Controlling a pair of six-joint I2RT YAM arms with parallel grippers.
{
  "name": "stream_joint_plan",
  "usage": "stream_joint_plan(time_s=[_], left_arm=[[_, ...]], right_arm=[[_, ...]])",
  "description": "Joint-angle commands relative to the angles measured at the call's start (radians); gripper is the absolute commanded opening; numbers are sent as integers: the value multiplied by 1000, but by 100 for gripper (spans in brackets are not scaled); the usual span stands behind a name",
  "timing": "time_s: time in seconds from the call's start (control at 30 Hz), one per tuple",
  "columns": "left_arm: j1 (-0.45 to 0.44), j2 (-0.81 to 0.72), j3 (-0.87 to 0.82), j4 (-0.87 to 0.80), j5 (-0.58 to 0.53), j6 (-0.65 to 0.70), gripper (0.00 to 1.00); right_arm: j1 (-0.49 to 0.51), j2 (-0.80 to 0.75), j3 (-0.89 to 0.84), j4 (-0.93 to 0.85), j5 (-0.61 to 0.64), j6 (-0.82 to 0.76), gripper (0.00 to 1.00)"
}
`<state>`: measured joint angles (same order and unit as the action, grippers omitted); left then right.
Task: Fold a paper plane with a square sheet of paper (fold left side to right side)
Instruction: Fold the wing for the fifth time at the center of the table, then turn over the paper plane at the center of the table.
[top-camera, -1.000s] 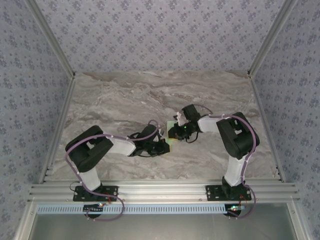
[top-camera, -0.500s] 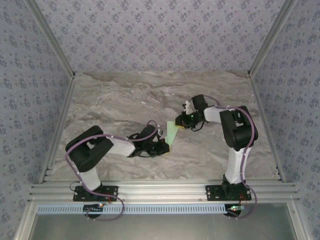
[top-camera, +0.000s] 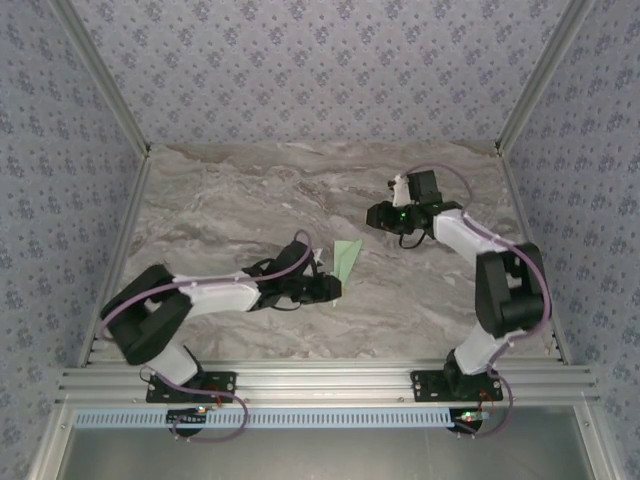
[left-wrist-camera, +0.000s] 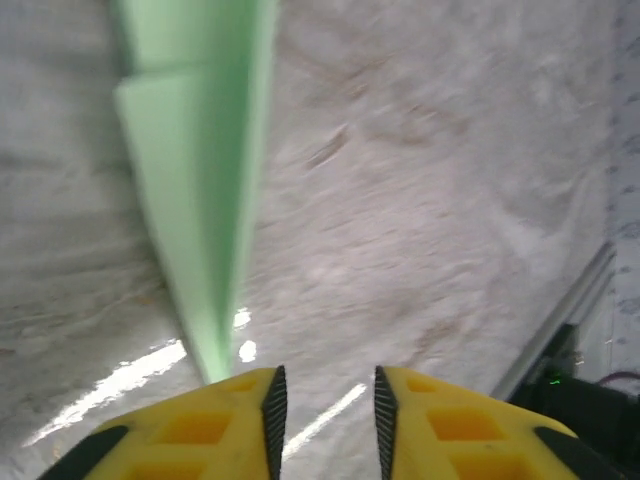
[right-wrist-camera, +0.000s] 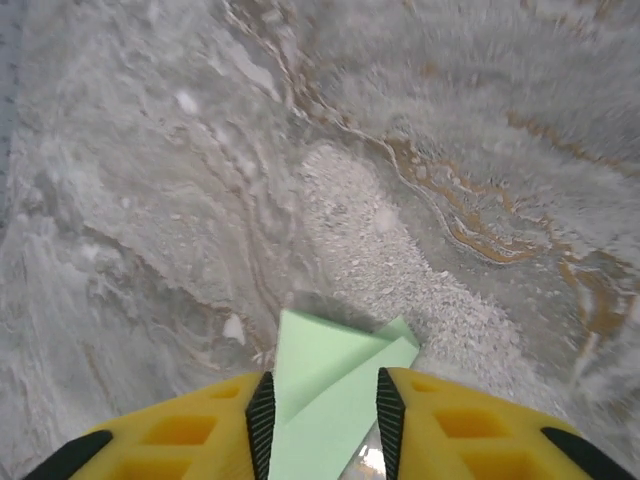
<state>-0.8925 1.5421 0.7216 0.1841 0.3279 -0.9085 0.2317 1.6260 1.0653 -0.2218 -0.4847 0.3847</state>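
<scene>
Nearest to the viewer, well on the near side of the paper plane (top-camera: 347, 258), an aluminium rail (top-camera: 320, 380) runs along the table's edge and carries both arm bases. From the near-left base, the left arm (top-camera: 200, 295) lies low over the marble table (top-camera: 230, 200), reaching toward the plane with a looping cable along it.

The left gripper (top-camera: 330, 289) sits just at the plane's near, pointed tip. In the left wrist view its two yellow fingers (left-wrist-camera: 200, 430) stand apart with bare marble showing in the gap. The plane's tip ends right at the top of the left-hand finger, though I cannot tell whether it touches. From there the pale green paper runs away from the gripper as a narrow wedge with layered folds, and it is blurred.

The plane itself lies on the marble near the table's middle, with its wider end pointing away.

Beyond the plane, to its far right and apart from it, hangs the right gripper (top-camera: 372, 215). The right arm (top-camera: 500, 280) arches up from its base along the plane's right side. In the right wrist view its fingers (right-wrist-camera: 200, 430) are also spread, and the plane's green folds show in the gap between them.

Farthest from the plane, patterned wallpaper walls (top-camera: 320, 70) enclose the table on three sides.
</scene>
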Motion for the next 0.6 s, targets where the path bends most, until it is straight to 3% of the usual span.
stream_joint_plan(time_s=[0.0,0.13,0.27,0.57], left_arm=[[-6,-158,30,-103,-100,134,39],[-6,-313,-5,-225,-310,173,47],[-5,-429,-25,-341,-512,175,53],[-5,-571,-96,-362,-581,152,58]], right_arm=[[19,-111,-65,-103,126,35,43],[119,-189,-120,-145,212,114,55],[293,-164,-138,-145,316,194,65],[459,55,-21,-204,496,274,62]])
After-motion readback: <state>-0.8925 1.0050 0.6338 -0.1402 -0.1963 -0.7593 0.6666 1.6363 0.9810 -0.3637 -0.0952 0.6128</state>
